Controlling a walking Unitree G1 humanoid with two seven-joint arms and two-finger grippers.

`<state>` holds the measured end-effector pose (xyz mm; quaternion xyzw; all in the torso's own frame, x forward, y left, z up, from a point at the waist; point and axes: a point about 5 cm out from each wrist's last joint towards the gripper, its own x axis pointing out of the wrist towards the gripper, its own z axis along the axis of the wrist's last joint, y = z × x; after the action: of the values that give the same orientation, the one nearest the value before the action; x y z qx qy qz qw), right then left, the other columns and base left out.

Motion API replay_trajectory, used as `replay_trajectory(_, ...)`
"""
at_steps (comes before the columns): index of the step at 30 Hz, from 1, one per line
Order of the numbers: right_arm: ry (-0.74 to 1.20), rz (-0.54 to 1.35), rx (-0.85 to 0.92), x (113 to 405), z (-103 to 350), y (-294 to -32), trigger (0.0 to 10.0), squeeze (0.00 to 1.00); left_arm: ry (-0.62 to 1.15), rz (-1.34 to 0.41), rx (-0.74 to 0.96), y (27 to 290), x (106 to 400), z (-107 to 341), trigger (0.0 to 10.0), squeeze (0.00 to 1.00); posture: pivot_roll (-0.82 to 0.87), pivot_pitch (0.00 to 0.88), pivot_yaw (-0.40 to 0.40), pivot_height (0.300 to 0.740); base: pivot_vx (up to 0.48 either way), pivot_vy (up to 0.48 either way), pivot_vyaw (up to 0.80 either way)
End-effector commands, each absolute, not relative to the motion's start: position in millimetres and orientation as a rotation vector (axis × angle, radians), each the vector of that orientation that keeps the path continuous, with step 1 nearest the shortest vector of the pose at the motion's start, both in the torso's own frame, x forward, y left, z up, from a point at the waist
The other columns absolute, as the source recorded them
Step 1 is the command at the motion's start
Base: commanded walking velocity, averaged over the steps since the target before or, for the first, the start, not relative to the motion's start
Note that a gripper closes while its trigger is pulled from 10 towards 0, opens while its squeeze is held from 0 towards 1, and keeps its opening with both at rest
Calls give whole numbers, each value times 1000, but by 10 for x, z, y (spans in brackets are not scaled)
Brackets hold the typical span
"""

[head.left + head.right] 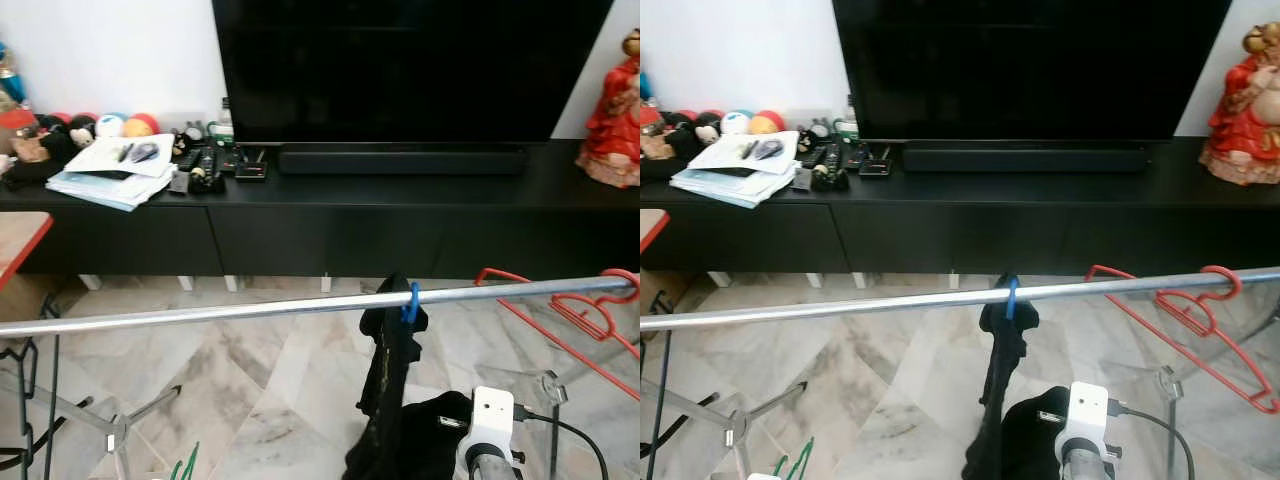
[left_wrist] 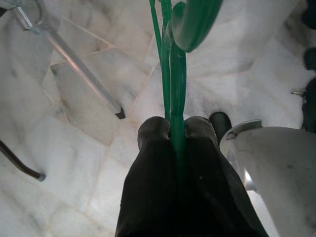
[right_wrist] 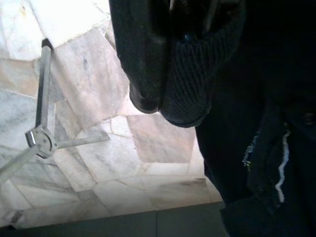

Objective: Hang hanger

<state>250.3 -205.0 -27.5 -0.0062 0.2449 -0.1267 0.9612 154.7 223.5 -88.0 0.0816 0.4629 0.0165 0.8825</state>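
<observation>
The left gripper (image 2: 170,136) has its fingers clamped on the thin green plastic hanger (image 2: 173,74), below the horizontal silver metal rail (image 1: 250,310). The right gripper (image 3: 165,94) fingers grip dark knitted fabric (image 3: 197,74) hanging from a blue hook (image 1: 411,302) on that rail.

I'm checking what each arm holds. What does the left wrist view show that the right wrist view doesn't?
Left wrist view: the left gripper shut on a green hanger, with a metal stand leg on the floor beyond.

Right wrist view: the right gripper pinching a dark garment that hangs beside it, with a metal stand foot below.

Both: the marble floor under the rack, and black fingers closed on something.
</observation>
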Motion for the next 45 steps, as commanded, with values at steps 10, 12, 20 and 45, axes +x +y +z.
replay_trajectory(10,460,-258,-9,2548,-225,-2045,10000,0,997,29,169,2232,1465,-917,10000,0,-15,23,23,740,-207,0,0)
replay_trajectory(12,460,-257,-10,2547,-225,-2047,10000,0,1001,31,167,2231,1459,-920,10000,0,-15,22,23,740,-334,0,0)
replay_trajectory(20,458,-258,-13,2557,-217,-2053,10000,0,1015,32,163,2230,1414,-938,10000,0,-14,22,21,740,-339,0,0)
replay_trajectory(45,459,-263,-9,2576,-204,-2061,10000,0,1009,50,147,2254,1394,-937,10000,0,0,46,10,740,-342,0,0)
